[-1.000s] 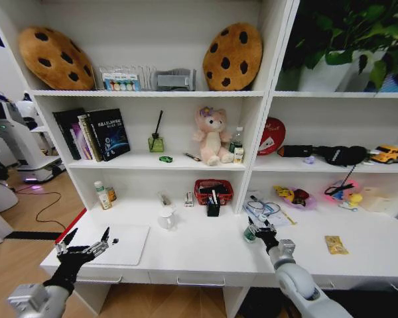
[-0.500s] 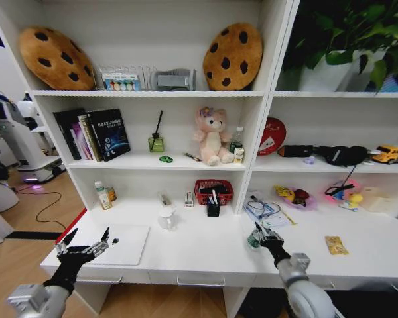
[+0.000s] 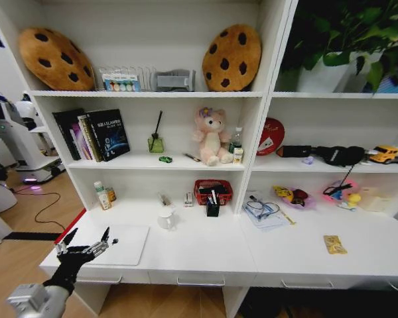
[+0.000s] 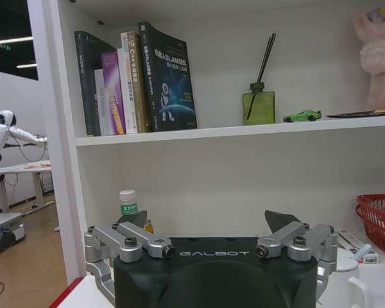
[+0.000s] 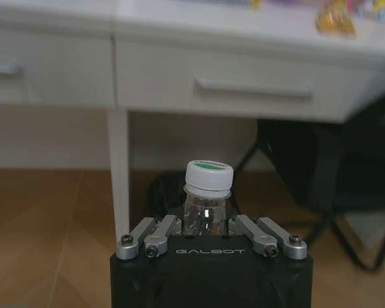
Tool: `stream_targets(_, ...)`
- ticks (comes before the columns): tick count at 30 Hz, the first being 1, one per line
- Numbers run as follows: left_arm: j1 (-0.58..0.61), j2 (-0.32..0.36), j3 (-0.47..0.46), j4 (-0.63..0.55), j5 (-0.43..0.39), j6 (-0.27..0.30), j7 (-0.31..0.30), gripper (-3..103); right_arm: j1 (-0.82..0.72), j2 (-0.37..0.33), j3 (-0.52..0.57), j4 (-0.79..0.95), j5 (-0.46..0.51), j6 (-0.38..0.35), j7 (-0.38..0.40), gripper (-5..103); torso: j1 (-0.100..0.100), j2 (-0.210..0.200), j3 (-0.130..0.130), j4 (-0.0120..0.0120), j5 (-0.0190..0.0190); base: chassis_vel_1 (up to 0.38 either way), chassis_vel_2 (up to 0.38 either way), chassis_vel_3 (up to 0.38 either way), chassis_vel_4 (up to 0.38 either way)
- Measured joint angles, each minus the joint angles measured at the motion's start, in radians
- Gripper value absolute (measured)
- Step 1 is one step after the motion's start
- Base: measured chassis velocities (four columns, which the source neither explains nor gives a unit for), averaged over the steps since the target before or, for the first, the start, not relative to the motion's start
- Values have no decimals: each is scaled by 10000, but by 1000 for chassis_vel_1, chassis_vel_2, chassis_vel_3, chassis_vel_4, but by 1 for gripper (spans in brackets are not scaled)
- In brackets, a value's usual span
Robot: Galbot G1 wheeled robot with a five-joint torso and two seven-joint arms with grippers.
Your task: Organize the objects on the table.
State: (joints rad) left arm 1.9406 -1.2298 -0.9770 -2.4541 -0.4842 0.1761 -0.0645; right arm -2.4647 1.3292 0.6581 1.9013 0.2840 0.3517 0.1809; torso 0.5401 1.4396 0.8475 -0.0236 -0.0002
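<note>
The silver laptop [image 3: 123,243] lies shut at the left end of the white table [image 3: 205,255]. My left gripper [image 3: 87,234] hovers open over the laptop's left edge; in the left wrist view the left gripper [image 4: 208,224] has nothing between its fingers. On the middle shelf a small green item [image 3: 165,159] and a black pen [image 3: 192,157] lie side by side; both the green item [image 4: 302,116] and the pen [image 4: 362,113] also show from the left wrist. My right gripper [image 5: 208,226] is below the tabletop in front of the drawers, shut on a small clear bottle [image 5: 208,192] with a white and green cap.
A white mug [image 3: 166,218], a black pen holder [image 3: 213,209] and a red mesh basket [image 3: 213,191] stand mid-table. Papers and glasses [image 3: 262,212] and a yellow packet [image 3: 334,244] lie to the right. Drawer handles [image 5: 253,86] face the right gripper.
My right arm has pulled back off the table with the bottle and dropped out of the head view. The left arm has not moved.
</note>
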Motion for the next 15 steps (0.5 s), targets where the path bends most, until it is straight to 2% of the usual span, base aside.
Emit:
stream_targets(2, 0, 0, -1, 0, 0, 0, 0, 100, 1419, -49, -215, -1691, 794, -829, -31, 27, 0, 0, 0, 1, 3, 0, 0, 0, 0)
stream_targets(3, 0, 0, -1, 0, 0, 0, 0, 100, 1419, -49, -215, -1691, 794, -829, -31, 27, 0, 0, 0, 1, 3, 0, 0, 0, 0)
stream_targets(4, 1, 0, -1, 1, 0, 0, -3, 100, 2349, -47, -230, -2589, 759, -1115, -77, 27, -1, 0, 0, 2, 6, 0, 0, 0, 0)
stream_targets(5, 0, 0, -1, 0, 0, 0, -1, 100, 3671, -78, -270, -3639, 849, -1726, -92, 27, -1, -2, 0, 6, 14, 0, 0, 0, 0)
stream_targets(8, 0, 0, -1, 0, 0, 0, 0, 100, 3746, -83, -274, -3698, 872, -1773, -93, 27, 0, -2, 0, 7, 15, 0, 0, 0, 0)
stream_targets(11, 0, -1, -1, 0, 0, 0, -2, 100, 5270, -226, -402, -4906, 1491, -2734, -56, 27, 2, -3, 3, 9, -1, 0, 0, 0, 0)
stream_targets(12, 0, -1, -1, 0, 0, 0, -2, 100, 5270, -226, -402, -4906, 1491, -2734, -56, 27, 2, -3, 3, 9, -1, 0, 0, 0, 0)
stream_targets(14, 0, 0, 0, 1, 0, 0, 0, 100, 8087, -416, -450, -8001, 1577, -3027, -132, 27, 3, -5, 3, 9, 9, 0, 0, 0, 0)
stream_targets(15, 0, 0, 0, 1, 0, 0, 0, 100, 8087, -416, -450, -8001, 1577, -3027, -132, 27, 3, -5, 3, 9, 9, 0, 0, 0, 0)
